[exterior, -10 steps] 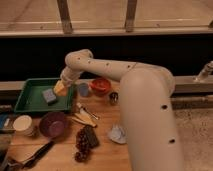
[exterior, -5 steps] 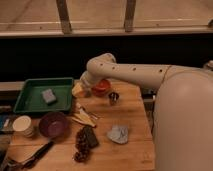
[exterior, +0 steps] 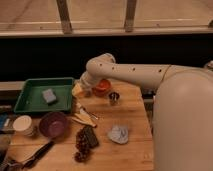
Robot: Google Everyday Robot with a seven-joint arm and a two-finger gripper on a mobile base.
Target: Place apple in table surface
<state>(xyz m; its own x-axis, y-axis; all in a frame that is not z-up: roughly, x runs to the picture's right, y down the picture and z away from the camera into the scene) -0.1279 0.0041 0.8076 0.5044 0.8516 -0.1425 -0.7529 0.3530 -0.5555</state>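
Note:
My gripper (exterior: 83, 89) is at the end of the white arm. It hangs well above the back of the wooden table surface (exterior: 135, 117), between the green tray (exterior: 30, 102) and the orange-red bowl (exterior: 103, 88). A small yellowish shape (exterior: 77, 90) sits right at the gripper's tip. I cannot tell whether it is the apple or whether it is held. No other apple shows.
A blue-grey sponge (exterior: 49, 95) lies in the tray. On the table are a purple bowl (exterior: 54, 124), a white cup (exterior: 24, 125), a dark grape cluster (exterior: 81, 145), a crumpled pale cloth (exterior: 119, 134), a small metal cup (exterior: 114, 97) and utensils (exterior: 82, 117).
The arm has swung right, from over the tray's right edge to beside the orange-red bowl. The yellowish shape moved along with the gripper.

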